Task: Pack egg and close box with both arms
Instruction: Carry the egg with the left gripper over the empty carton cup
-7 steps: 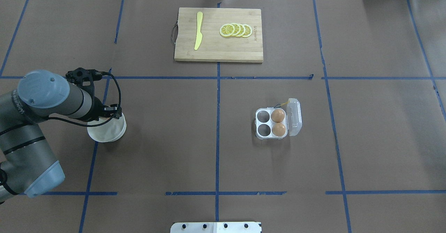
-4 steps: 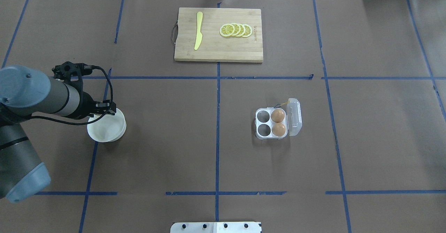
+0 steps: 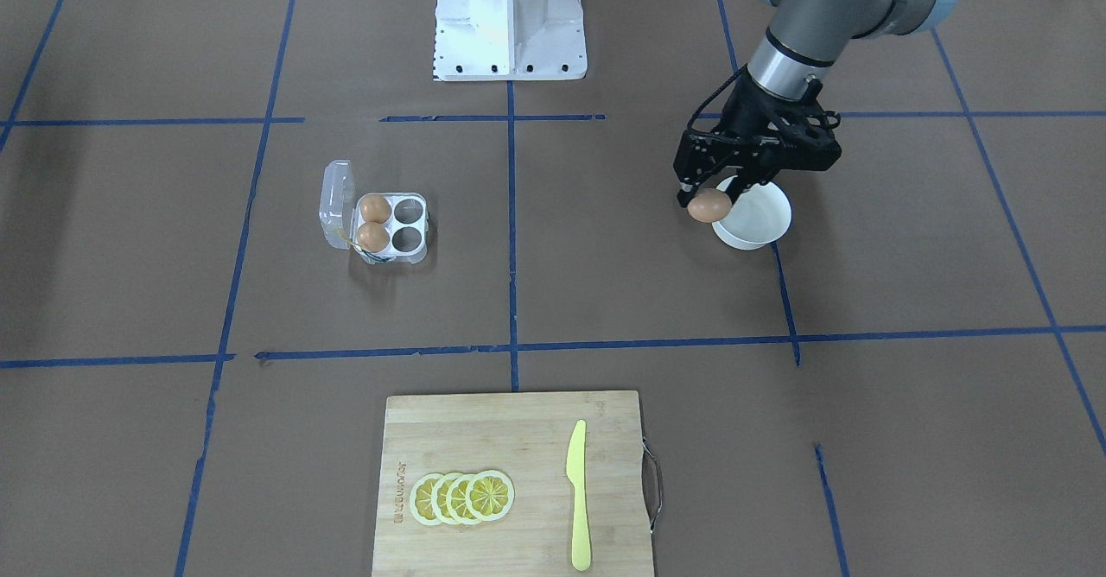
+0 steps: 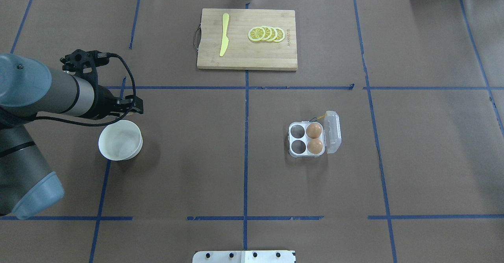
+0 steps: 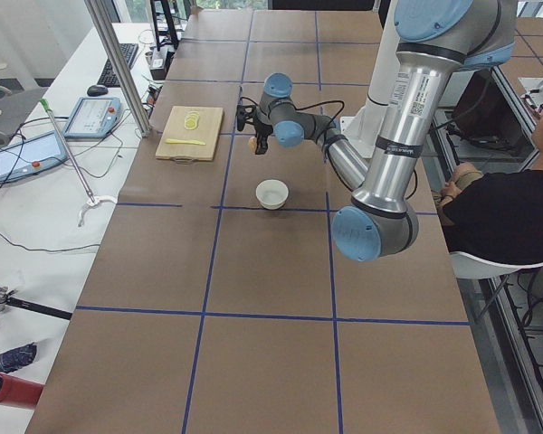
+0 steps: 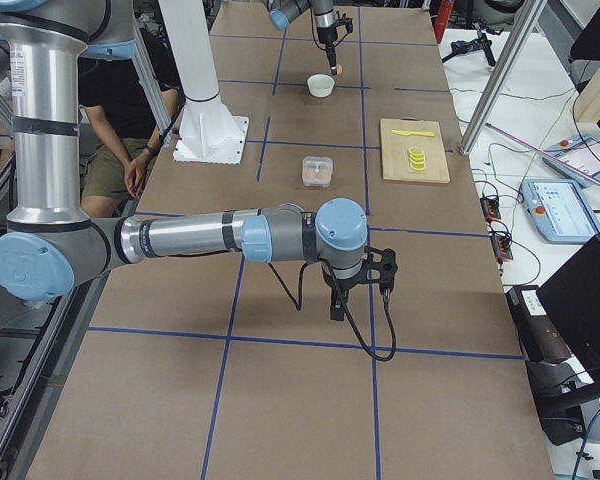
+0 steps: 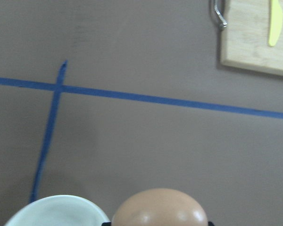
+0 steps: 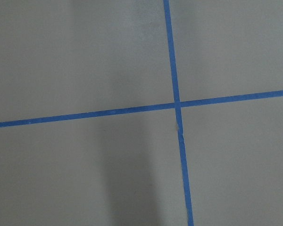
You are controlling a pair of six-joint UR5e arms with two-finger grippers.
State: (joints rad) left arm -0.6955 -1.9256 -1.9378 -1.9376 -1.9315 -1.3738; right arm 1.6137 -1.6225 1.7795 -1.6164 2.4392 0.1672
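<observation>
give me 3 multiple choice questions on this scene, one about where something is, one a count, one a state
1. Where is the egg gripped by the left end effector?
A) lifted, close to the white bowl
B) resting inside that bowl
C) in a cup of the box

2. How many eggs sit in the box?
A) one
B) two
C) four

3. What state is the lid of the box in?
A) shut
B) detached
C) open

Answers:
1 A: the front view shows it held in the air at the bowl's edge.
2 B: two cups are filled and two are empty.
3 C: it stands up at the box's side.
</observation>
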